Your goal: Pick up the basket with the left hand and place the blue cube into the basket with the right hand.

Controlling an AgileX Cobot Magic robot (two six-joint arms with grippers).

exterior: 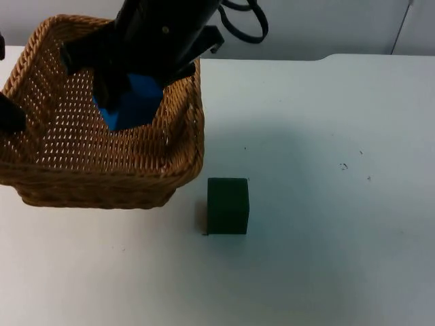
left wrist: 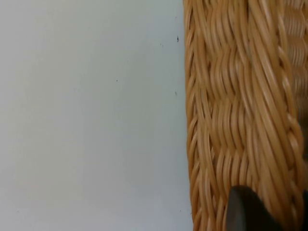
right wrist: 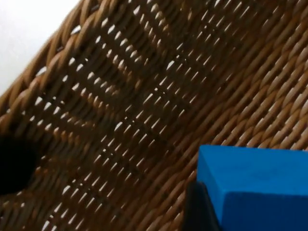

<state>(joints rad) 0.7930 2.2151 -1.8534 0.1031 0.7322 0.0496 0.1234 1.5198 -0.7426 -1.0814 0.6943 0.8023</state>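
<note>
The wicker basket [exterior: 102, 170] sits at the table's left, and its woven wall [left wrist: 231, 120] is close in the left wrist view. My left gripper [exterior: 9, 115] is at the basket's left rim, shut on it, with one black fingertip [left wrist: 246, 212] against the weave. My right gripper [exterior: 130, 89] hangs over the inside of the basket, shut on the blue cube [exterior: 136, 109]. In the right wrist view the blue cube [right wrist: 255, 185] is above the basket's floor [right wrist: 144, 106], with a black finger [right wrist: 196, 209] pressed on its side.
A dark green cube [exterior: 228, 205] stands on the white table [exterior: 326, 204] just to the right of the basket's front corner. The grey partition wall [exterior: 326, 27] closes the far edge of the table.
</note>
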